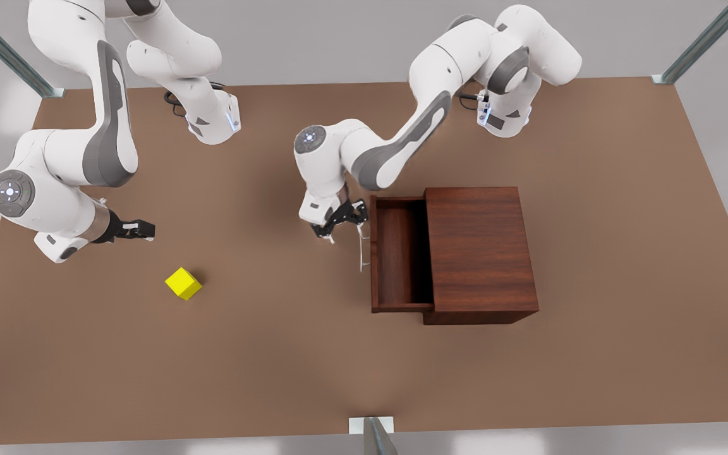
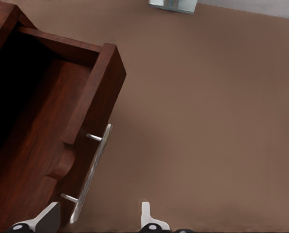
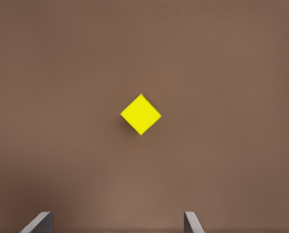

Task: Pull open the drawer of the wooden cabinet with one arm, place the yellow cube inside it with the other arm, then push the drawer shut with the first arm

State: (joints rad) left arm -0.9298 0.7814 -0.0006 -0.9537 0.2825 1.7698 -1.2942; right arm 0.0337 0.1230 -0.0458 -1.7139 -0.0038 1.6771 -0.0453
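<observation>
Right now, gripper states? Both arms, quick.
Left gripper: open, holding nothing, beside the handle of the pulled-out drawer.
Right gripper: open, empty, above the table near the yellow cube.

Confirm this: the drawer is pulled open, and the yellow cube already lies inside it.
Wrong on the cube. The drawer is pulled open, but the front view shows it bare inside; the cube sits on the table, below the right pincer. The left pincer is by the handle.
</observation>
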